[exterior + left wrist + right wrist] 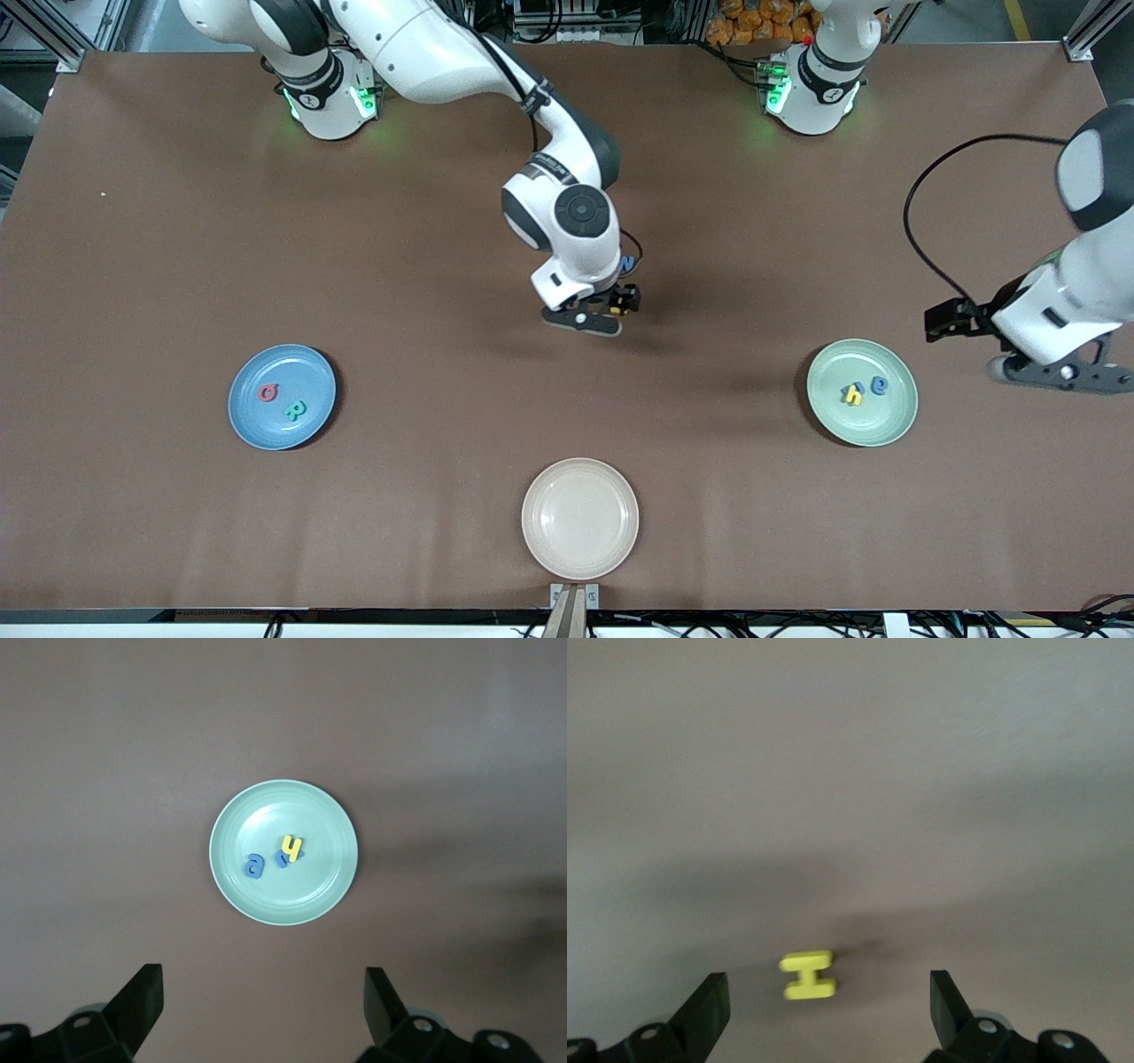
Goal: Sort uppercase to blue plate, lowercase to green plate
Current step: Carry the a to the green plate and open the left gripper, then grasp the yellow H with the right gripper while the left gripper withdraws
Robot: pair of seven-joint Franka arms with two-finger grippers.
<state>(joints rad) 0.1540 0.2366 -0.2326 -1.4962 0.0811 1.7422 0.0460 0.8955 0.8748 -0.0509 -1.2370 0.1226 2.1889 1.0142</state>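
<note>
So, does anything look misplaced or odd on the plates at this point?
Nothing stands out. The blue plate holds the red Q and green R; the green plate holds the yellow h and two blue letters. The cream plate holds nothing.

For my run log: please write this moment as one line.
left end effector open above green plate | right end effector open over yellow H

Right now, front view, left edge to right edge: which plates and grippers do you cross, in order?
blue plate → cream plate → right gripper, open over the table → green plate → left gripper, open beside the green plate
</note>
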